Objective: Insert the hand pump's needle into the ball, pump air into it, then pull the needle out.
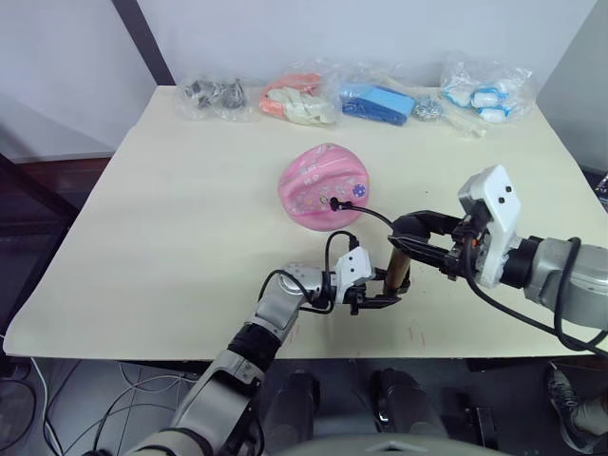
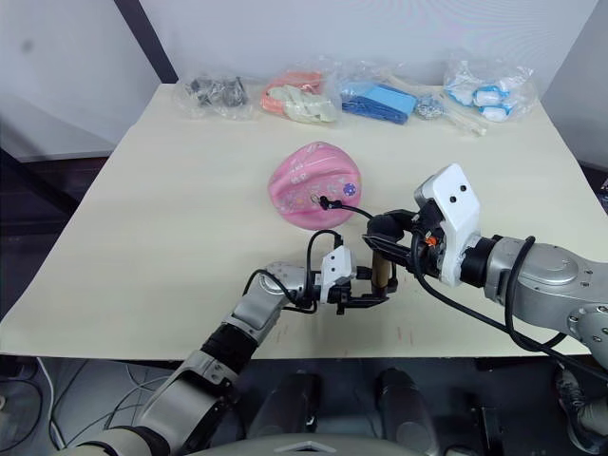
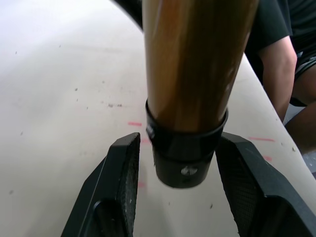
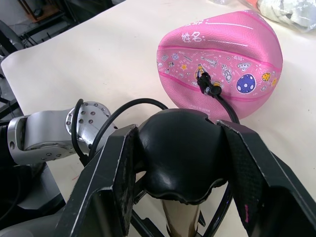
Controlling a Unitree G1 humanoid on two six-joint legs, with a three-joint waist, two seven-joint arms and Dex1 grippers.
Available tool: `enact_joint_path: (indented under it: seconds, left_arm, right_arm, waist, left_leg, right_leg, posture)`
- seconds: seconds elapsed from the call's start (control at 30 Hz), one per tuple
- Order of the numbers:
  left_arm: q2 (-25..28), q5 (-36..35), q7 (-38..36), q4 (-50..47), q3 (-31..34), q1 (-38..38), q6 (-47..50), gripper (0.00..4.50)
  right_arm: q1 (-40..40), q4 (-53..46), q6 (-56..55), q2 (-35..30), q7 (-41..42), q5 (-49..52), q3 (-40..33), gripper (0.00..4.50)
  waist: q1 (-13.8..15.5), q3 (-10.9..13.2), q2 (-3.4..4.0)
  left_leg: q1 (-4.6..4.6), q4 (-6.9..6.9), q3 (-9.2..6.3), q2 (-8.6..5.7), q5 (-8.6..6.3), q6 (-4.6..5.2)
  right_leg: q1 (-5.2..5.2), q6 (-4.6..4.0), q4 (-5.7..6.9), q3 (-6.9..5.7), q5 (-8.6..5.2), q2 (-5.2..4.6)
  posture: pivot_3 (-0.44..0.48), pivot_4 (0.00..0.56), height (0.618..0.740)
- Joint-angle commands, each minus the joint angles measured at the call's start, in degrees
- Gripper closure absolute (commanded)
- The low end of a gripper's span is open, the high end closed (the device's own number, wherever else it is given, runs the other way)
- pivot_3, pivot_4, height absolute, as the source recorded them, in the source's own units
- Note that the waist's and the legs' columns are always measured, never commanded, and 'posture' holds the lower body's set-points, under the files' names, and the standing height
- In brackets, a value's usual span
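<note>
We see a wide cream table (image 1: 171,237) with 4 clear bags along its far edge: one of dark metal parts (image 1: 214,95), one of orange and white items (image 1: 299,98), one of blue items (image 1: 380,103) and one of white and blue pieces (image 1: 486,95).

Next in size is the ball (image 1: 321,185), pink and partly flattened, lying on the table past its middle, well short of the bags. Cartoon prints and a purple flower mark sit on the side facing us.

Nearer the front edge the hand pump (image 1: 398,268) stands upright between the 2 grippers. The right gripper (image 1: 415,239) comes in from the right and has its 2 fingers closed around the black T-handle (image 4: 180,153) at the top; in the right wrist view the pads press against both sides of the handle. The left gripper (image 1: 378,296) reaches in from the front and sits at the pump's base. In the left wrist view its 2 fingers (image 3: 121,182) flank the black end cap (image 3: 185,155) below the gold-bronze barrel (image 3: 195,59), with a narrow gap visible on each side, so they are slightly open around it and not clamped.

A thin black hose (image 1: 366,211) arcs from the pump to the ball. Its tip meets the ball's valve beside the flower mark, where the needle (image 4: 201,79) is seated; we see only its black fitting, the pin itself being hidden.
</note>
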Motion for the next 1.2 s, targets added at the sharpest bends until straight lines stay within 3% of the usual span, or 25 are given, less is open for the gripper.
enact_joint_path:
  seconds: [0.03, 0.07, 0.23, 0.5, 0.7, 0.93, 1.2]
  left_arm:
    - [-0.5, -0.6, -0.2, -2.0, 0.2, -0.2, -1.0, 2.10]
    - [-0.5, -0.6, -0.3, -1.9, 0.2, -0.2, -1.0, 2.10]
    - [-0.6, -0.4, -0.9, -1.6, -0.2, -0.3, -1.1, 3.42]
    - [-1.6, 0.9, -0.5, 1.3, -0.8, -1.2, -3.1, 3.42]
    - [-6.3, 3.8, 1.4, 12.3, -1.7, -5.5, -10.1, 3.42]
    - [-11.3, 8.7, 6.3, 25.5, -2.1, -11.1, -15.7, 3.42]
    - [-11.7, 12.7, 10.4, 30.1, -2.2, -10.8, -16.7, 3.42]
  right_arm:
    - [-0.8, -0.8, -0.7, -0.5, -0.4, 0.6, -2.5, 2.51]
    - [-0.8, -0.8, -0.7, -0.5, -0.4, 0.6, -2.5, 2.51]
    - [-0.9, -0.7, -0.8, -0.5, -0.4, 0.7, -2.7, 2.51]
    - [-0.7, -0.7, -0.8, -1.7, 0.0, 1.0, -3.7, 2.51]
    - [-0.3, 1.5, -0.6, -5.1, 5.1, -2.1, -5.8, 2.51]
    - [3.8, 5.6, -2.3, -5.9, 13.7, -11.9, -5.4, 2.51]
    - [7.3, 7.5, -3.6, -3.9, 20.9, -20.8, -3.5, 2.51]
  waist:
    - [0.0, 0.0, 0.00]
    - [0.0, 0.0, 0.00]
    - [0.0, 0.0, 0.00]
    - [0.0, 0.0, 0.00]
    - [0.2, 0.0, 0.00]
    - [0.1, 0.0, -0.01]
    - [0.2, 0.0, -0.01]
  left_leg:
    - [0.00, 0.00, 0.00, 0.00, 0.00, 0.00]
    - [0.00, 0.00, 0.00, 0.00, 0.00, 0.00]
    - [0.00, 0.00, 0.00, 0.00, 0.00, 0.00]
    - [0.00, 0.00, 0.00, 0.00, 0.00, 0.00]
    - [-0.03, 0.01, 0.00, -0.06, 0.00, 0.00]
    - [-0.03, 0.00, 0.00, -0.10, 0.00, 0.01]
    - [-0.01, 0.01, -0.02, -0.12, 0.00, 0.01]
  right_leg:
    - [0.00, 0.00, 0.00, 0.00, 0.00, 0.00]
    - [0.00, 0.00, 0.00, 0.00, 0.00, 0.00]
    - [0.00, 0.00, 0.00, 0.00, 0.00, 0.00]
    - [0.00, 0.00, 0.00, 0.00, 0.00, 0.00]
    - [0.00, 0.01, -0.03, -0.01, 0.00, -0.03]
    - [0.00, 0.02, -0.02, 0.00, 0.01, -0.04]
    - [0.01, 0.05, -0.01, -0.01, 0.02, -0.05]
  posture:
    - [0.000, 0.150, 0.740]
    - [0.000, 0.150, 0.740]
    - [0.000, 0.150, 0.740]
    - [0.000, 0.150, 0.740]
    - [0.000, 0.150, 0.740]
    - [0.000, 0.150, 0.740]
    - [0.000, 0.150, 0.740]
